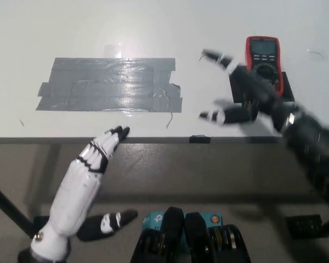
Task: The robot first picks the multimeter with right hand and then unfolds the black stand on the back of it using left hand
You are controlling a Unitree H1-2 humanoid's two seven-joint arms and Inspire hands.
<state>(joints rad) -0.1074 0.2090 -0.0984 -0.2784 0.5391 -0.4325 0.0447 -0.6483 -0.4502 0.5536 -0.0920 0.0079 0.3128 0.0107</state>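
Two hands show, and we take the nearer first: our white left hand (93, 159) reaches up toward the worktop (219, 22) edge with fingers straight and close together, holding nothing, well apart from the multimeter (265, 60). Our black right hand (244, 98) is blurred but spread wide and empty, hovering just beside the multimeter on the side toward the grey tape patch (109, 85). Farthest, the multimeter lies flat and face up on a black mat (236, 90), long axis running away from us. We judge the right hand the nearer for the pick.
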